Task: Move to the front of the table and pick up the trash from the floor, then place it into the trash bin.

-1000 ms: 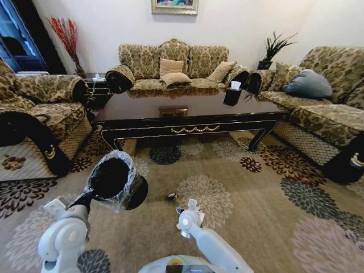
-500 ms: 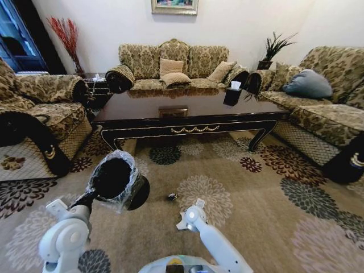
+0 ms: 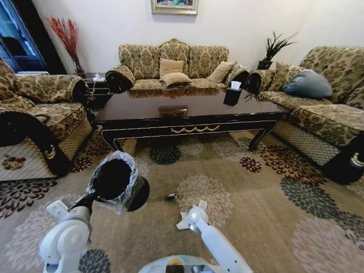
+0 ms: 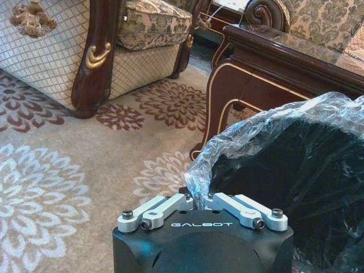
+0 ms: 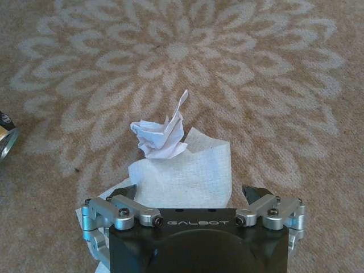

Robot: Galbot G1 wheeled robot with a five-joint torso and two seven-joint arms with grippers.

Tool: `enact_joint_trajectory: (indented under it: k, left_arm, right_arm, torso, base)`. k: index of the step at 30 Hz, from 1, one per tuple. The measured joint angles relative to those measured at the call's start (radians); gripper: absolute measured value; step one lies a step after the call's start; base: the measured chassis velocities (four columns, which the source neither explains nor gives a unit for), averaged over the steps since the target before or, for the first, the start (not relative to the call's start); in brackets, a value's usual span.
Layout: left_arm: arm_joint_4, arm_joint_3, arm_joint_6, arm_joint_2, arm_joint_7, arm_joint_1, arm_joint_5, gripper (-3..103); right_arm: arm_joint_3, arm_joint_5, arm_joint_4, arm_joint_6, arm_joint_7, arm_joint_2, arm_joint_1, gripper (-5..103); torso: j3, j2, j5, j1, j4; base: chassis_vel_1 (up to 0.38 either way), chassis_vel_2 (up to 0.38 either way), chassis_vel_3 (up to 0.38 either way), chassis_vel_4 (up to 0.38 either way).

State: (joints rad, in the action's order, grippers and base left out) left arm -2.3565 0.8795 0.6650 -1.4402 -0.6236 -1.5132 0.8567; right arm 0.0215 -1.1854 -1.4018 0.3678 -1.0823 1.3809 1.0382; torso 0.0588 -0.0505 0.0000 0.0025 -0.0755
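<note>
— Head view first. Anything in the middle?
— Long dark table (image 3: 193, 108) across the centre, sofas behind and to both sides. Lower left: trash bin (image 3: 114, 179), black, lined with a crinkly clear bag, tilted and held up off the carpet (image 3: 273, 170) by the left gripper (image 3: 88, 198) at its lower left rim. Small dark scrap (image 3: 172, 197) on the carpet just right of the bin. Right gripper (image 3: 190, 217) low in the centre, pointing down at the floor.

— Left wrist view?
— Left gripper (image 4: 198, 196) at bottom centre, fingers pressed together on the edge of the plastic bag (image 4: 256, 122). Trash bin (image 4: 296, 170) filling the lower right, its black inside facing the camera. Table (image 4: 273, 57) leg and edge at upper right, armchair (image 4: 148, 23) at upper left.

— Right wrist view?
— Right gripper (image 5: 190, 193) at the bottom, fingers spread well apart. White tissue (image 5: 170, 165) in the gap between them, crumpled peak rising toward the centre of the frame. Not pinched, only straddled. Pale flower pattern of the carpet beyond. Dark scrap (image 5: 5, 136) at the left edge, well apart from the tissue.
</note>
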Motion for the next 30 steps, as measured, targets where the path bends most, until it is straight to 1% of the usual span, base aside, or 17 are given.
enact_joint_trajectory:
  k: [12,21,22,23,24,25,27,28,30]
  left_arm:
    - [-0.003,-0.003,0.0,-0.005,-0.001,-0.002,-0.005,3]
    - [0.003,-0.001,0.0,-0.003,-0.001,-0.003,-0.007,3]
    - [0.004,-0.001,0.0,-0.003,-0.001,-0.003,-0.007,3]
    - [0.004,-0.001,0.0,-0.003,-0.001,-0.003,-0.007,3]
    - [0.004,-0.001,-0.001,-0.003,-0.001,-0.002,-0.007,3]
    - [0.005,-0.001,-0.001,-0.003,-0.001,-0.002,-0.007,3]
    - [0.006,-0.002,-0.001,-0.003,-0.001,-0.001,-0.008,3]
    - [0.006,-0.002,-0.001,-0.003,-0.001,-0.001,-0.008,3]
    - [0.007,-0.003,-0.001,-0.004,-0.001,0.001,-0.009,3]
  right_arm:
    - [0.007,0.031,-0.036,-0.009,0.011,-0.01,0.028,100]
    - [0.02,0.057,-0.007,-0.017,0.038,-0.006,0.024,100]
    - [0.023,0.057,-0.007,-0.017,0.04,-0.006,0.022,102]
    - [0.023,0.057,-0.007,-0.017,0.04,-0.006,0.022,102]
    - [0.024,0.058,-0.007,-0.017,0.04,-0.006,0.02,98]
    - [0.026,0.057,-0.007,-0.017,0.041,-0.005,0.019,98]
    - [0.026,0.058,-0.004,-0.018,0.041,-0.004,0.017,88]
    - [0.026,0.058,-0.004,-0.018,0.041,-0.004,0.017,88]
    - [0.027,0.059,-0.003,-0.019,0.041,-0.004,0.017,78]
  torso:
    - [0.0,0.0,0.0,0.0,-0.0001]
    - [0.0,0.0,0.0,0.0,0.0]
    - [0.0,0.0,0.0,0.0,0.0]
    - [0.0,0.0,0.0,0.0,0.0]
    - [0.0,0.0,0.0,0.0,0.0]
    - [0.0,0.0,0.0,0.0,0.0]
    - [0.0,0.0,0.0,0.0,0.0]
    - [0.0,0.0,0.0,0.0,0.0]
    - [0.0,0.0,0.0,0.0,0.0]
  base:
    - [0.0,0.0,0.0,0.0]
    - [0.0,0.0,0.0,0.0]
    - [0.0,0.0,0.0,0.0]
    - [0.0,0.0,0.0,0.0]
    - [0.0,0.0,0.0,0.0]
    - [0.0,0.0,0.0,0.0]
    - [0.0,0.0,0.0,0.0]
    - [0.0,0.0,0.0,0.0]
    - [0.0,0.0,0.0,0.0]
